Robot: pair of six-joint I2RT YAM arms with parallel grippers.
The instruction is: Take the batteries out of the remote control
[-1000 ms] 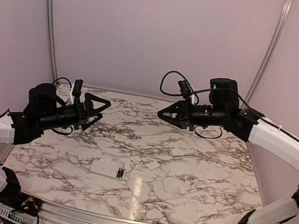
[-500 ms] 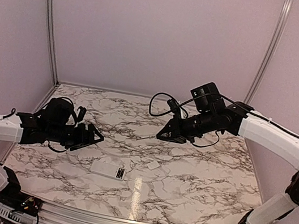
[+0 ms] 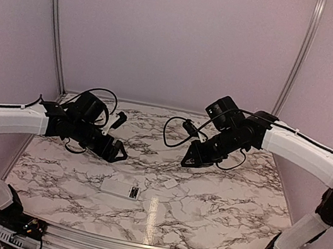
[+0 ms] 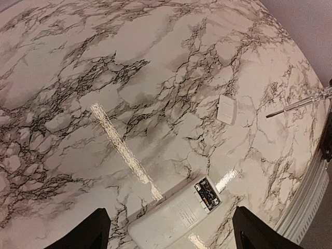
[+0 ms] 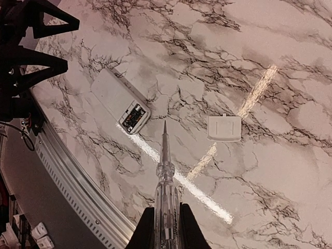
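Note:
The white remote control (image 3: 120, 188) lies flat near the table's front, back side up, with its dark open recess (image 4: 206, 193) at its right end. It also shows in the right wrist view (image 5: 118, 98). The recess holds dark parts; I cannot make out separate batteries. My left gripper (image 3: 117, 153) is open and empty, hovering above the remote, fingers (image 4: 91, 232) wide apart. My right gripper (image 3: 191, 160) is shut on a clear screwdriver (image 5: 165, 176), whose tip points toward the recess (image 5: 134, 116) from above, apart from it.
A small white squarish cover piece (image 3: 170, 183) lies right of the remote, and shows in the left wrist view (image 4: 227, 109) and the right wrist view (image 5: 224, 127). The metal front rail (image 5: 78, 181) runs in front of the remote. Purple walls enclose the marble table (image 3: 216, 209).
Both arms have come down. The left gripper came down to above the remote. The right gripper dropped lower with the screwdriver.

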